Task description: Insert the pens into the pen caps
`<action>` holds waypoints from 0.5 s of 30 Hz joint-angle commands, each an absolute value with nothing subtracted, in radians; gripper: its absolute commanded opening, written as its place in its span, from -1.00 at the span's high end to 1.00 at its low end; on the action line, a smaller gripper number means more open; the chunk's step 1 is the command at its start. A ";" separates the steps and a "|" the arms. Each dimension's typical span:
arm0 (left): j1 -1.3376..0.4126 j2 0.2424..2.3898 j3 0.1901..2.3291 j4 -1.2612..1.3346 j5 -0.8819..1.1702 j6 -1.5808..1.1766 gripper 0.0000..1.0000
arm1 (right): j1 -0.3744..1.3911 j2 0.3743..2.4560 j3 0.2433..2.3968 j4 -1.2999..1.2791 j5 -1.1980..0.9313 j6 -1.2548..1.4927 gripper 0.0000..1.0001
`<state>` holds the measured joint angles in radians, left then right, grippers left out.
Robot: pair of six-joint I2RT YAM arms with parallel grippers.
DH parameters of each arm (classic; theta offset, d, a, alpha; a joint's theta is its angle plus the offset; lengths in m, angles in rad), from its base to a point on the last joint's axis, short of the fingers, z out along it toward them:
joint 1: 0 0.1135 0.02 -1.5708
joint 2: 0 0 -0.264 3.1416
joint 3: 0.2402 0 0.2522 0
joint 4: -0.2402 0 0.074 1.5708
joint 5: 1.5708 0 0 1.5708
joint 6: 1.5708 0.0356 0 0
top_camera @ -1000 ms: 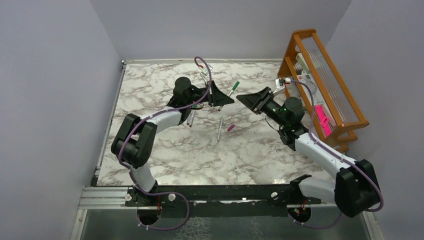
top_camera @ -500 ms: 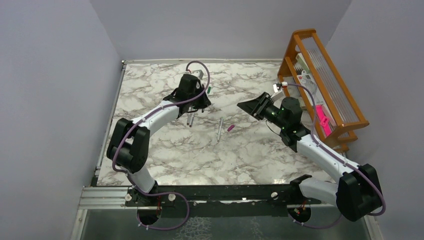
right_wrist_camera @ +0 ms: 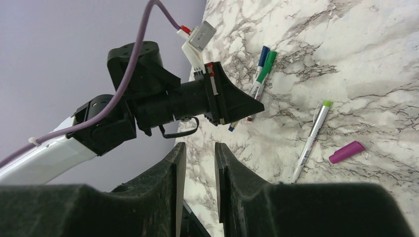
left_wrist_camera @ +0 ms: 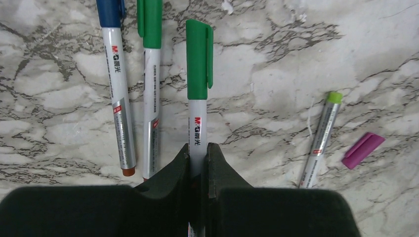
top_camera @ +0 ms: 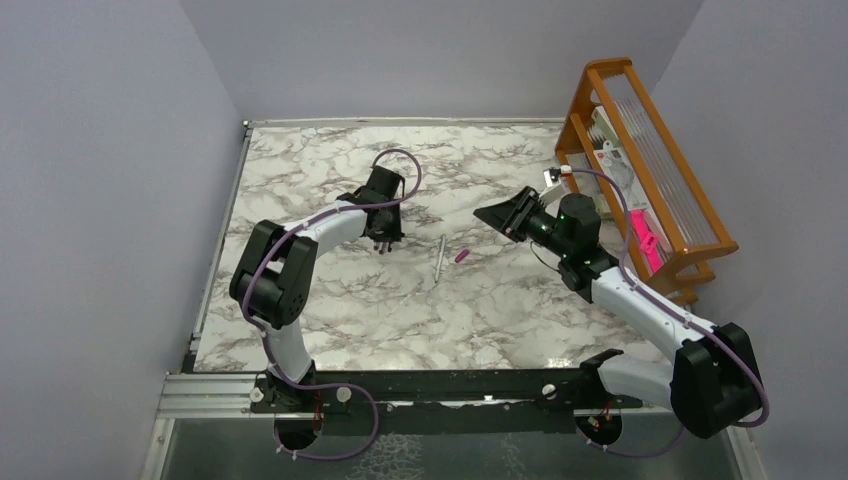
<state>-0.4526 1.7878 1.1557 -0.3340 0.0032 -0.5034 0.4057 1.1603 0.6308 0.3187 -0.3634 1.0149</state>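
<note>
Your left pincer (left_wrist_camera: 198,153) grips the green-capped pen (left_wrist_camera: 199,59), two capped pens (left_wrist_camera: 150,98) just beside; your right pincer (right_wrist_camera: 197,148) hangs slightly parted, uncapped pen (left_wrist_camera: 318,140) and magenta cap (left_wrist_camera: 362,150) lying between them.

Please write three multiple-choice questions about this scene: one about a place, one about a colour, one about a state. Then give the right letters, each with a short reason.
1. Where does the magenta cap lie?
A) on the table, beside the uncapped pen
B) in the wooden rack
C) on the tip of a pen

2. What colour is the cap on the pen held by the left gripper?
A) blue
B) green
C) magenta

3. How is the right gripper?
A) shut on a pen
B) open and empty
C) shut on a cap

Answers: 1 A, the left wrist view shows it lying near that pen, apart from it. 2 B, the green cap stands beyond the gripper. 3 B, its own camera shows a bare gap between its fingers.
</note>
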 commanded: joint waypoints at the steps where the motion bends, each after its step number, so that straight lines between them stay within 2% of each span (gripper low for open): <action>1: -0.449 1.815 1.185 -0.397 -0.002 -0.513 1.00 | 0.404 1.166 0.631 0.311 -0.352 0.994 0.46; 5: -0.447 1.828 1.181 -0.409 -0.001 -0.514 0.99 | 0.404 1.166 0.626 0.311 -0.354 0.996 0.46; 8: -0.444 1.833 1.185 -0.417 -0.008 -0.531 0.78 | 0.404 1.165 0.622 0.309 -0.356 0.996 0.46; 10: -0.441 1.833 1.186 -0.419 0.000 -0.534 0.53 | 0.404 1.163 0.619 0.306 -0.354 0.994 0.46; 11: -0.439 1.834 1.187 -0.418 0.004 -0.533 0.46 | 0.404 1.161 0.616 0.304 -0.353 0.994 0.46; 15: -0.439 1.838 1.185 -0.421 0.009 -0.533 0.41 | 0.404 1.161 0.615 0.298 -0.354 0.991 0.46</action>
<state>-0.4454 1.8206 1.1557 -0.4000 0.0048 -0.5255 0.4057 1.1603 0.6289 0.3058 -0.3634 1.0145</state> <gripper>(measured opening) 0.288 0.270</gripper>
